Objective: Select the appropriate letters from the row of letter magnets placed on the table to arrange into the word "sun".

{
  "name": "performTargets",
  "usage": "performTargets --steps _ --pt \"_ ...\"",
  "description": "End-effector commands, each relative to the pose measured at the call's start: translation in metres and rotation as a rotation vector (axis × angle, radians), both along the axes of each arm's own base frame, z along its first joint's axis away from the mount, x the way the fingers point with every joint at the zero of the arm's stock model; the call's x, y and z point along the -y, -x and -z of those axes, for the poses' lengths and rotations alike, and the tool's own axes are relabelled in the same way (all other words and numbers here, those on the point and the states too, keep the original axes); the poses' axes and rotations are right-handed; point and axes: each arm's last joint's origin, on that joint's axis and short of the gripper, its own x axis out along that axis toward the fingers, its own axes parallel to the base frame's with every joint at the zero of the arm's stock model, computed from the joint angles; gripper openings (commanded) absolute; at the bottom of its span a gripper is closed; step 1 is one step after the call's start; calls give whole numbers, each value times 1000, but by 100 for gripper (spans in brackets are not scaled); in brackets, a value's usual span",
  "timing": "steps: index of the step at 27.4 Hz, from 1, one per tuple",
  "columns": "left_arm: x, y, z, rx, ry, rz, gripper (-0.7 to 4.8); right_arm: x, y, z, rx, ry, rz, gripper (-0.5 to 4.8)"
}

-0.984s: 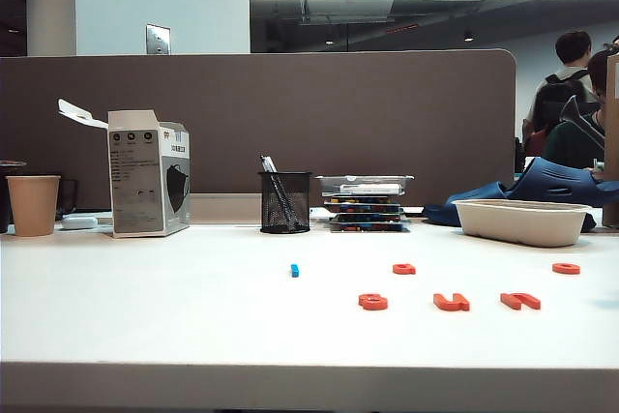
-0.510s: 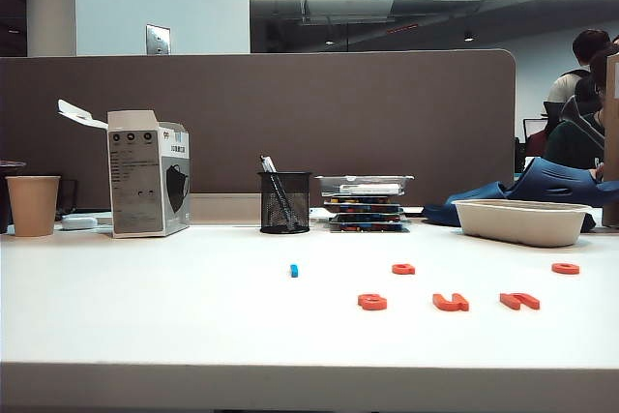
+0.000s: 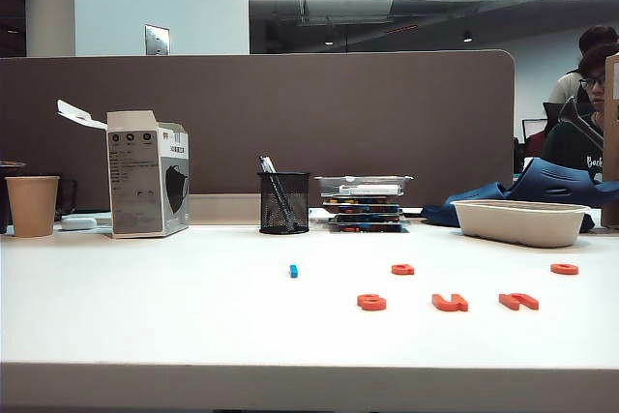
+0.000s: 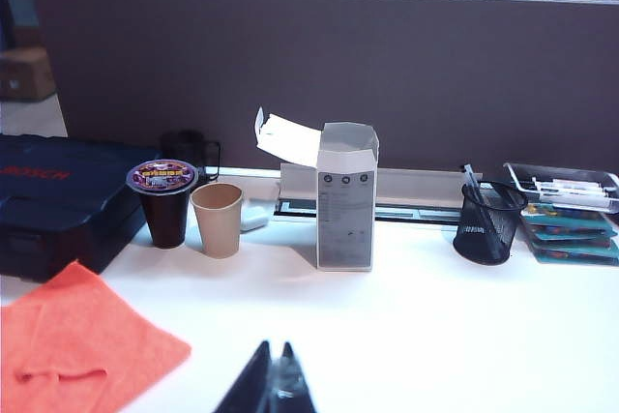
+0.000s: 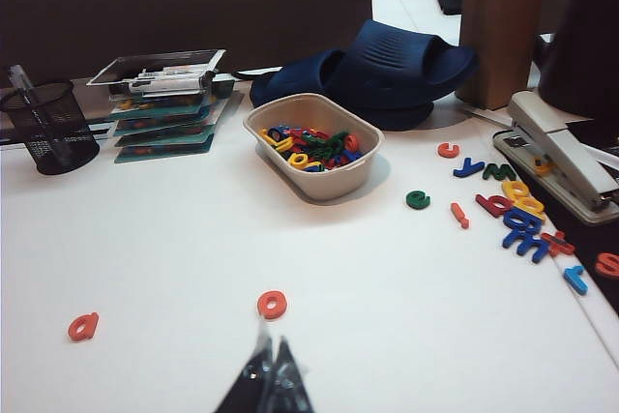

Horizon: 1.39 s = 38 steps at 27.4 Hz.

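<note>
The table [image 3: 145, 316] is seen as a broad white top, with the row of letter magnets [image 3: 450, 302] lying flat on it toward the right front, three close together, two more and a small blue piece [image 3: 293, 271] set behind. The letters are judged light, stiff and thin, likely to slide, so each is best pinched across its edges. The left gripper [image 4: 272, 389] and right gripper [image 5: 272, 379] are held above the table, jaws pressed together, nothing gripped.
</note>
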Motion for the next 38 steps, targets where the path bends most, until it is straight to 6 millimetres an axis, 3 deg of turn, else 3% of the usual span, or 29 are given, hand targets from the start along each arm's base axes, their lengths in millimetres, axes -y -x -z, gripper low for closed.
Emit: performTargets --steps 1,3,8,14,24,30,38 --pt "1 3 18 39 7 34 -5 -1 -4 8 57 -19 -6 -7" --pt "1 6 31 64 8 41 -5 -1 -7 17 51 -18 -5 -6" --pt "3 -8 52 5 5 73 -5 -1 -16 39 11 -15 -3 -7" --pt "3 -36 84 51 68 31 -5 -2 -27 65 21 0 0 -7" --pt "6 -64 138 124 99 41 -5 -2 -31 78 13 101 -13 -6" --pt "6 -68 153 86 97 35 -5 -2 -33 91 -23 103 -14 -6" --pt "6 -69 158 75 96 32 -5 -2 -33 90 -16 103 -13 -1"
